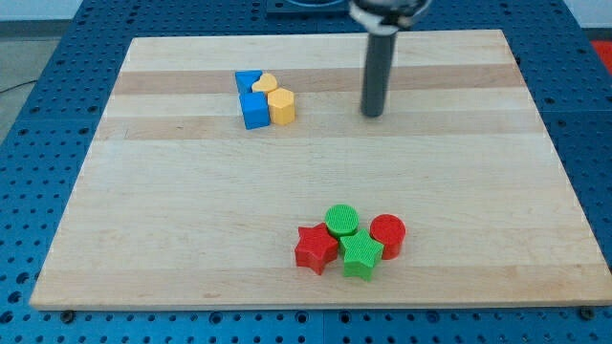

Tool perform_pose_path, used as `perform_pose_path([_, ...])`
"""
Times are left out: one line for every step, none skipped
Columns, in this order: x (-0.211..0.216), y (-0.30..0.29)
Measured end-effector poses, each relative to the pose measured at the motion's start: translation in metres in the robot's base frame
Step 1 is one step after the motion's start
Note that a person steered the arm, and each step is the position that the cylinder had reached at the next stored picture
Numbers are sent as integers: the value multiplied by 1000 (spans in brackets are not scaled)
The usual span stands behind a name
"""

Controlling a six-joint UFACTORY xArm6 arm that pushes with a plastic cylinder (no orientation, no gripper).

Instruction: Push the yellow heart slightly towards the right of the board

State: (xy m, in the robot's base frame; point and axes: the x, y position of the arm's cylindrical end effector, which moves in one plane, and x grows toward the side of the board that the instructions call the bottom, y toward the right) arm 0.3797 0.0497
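Claw is the wrong word for what I carry: I have none, only a straight dark rod, so nothing opens, closes or holds. My tip rests on the pale wooden bench near the view's top, well apart from every block and to the view's right of the yellow heart block.

That heart sits in a tight cluster at the upper left of centre. It touches a blue triangular block on its left. A yellow hexagon block and a blue block of unclear shape lie just below.

I judge the main risk to be my position. I stand on the wrong side, so I must circle behind the heart. Cutting in close could knock the blue blocks or drag the hexagon along.

Plenty of bare wood lies to the heart's right. The bench's top edge is near. A red star block, green cylinder, green star block and red cylinder sit far below.
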Motion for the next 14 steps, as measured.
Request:
perform_pose_path([9, -28])
perform_pose_path([17, -46])
perform_pose_path([28, -76])
perform_pose_path([28, -108])
perform_pose_path([19, -124])
perform_pose_path([-2, -131])
perform_pose_path([-23, -138])
perform_pose_path([-43, -147])
perform_pose_path([-55, -156])
perform_pose_path([-70, -156])
perform_pose_path([-70, -154])
perform_pose_path([-70, -142])
perform_pose_path([-65, -110])
perform_pose_path([-62, -58])
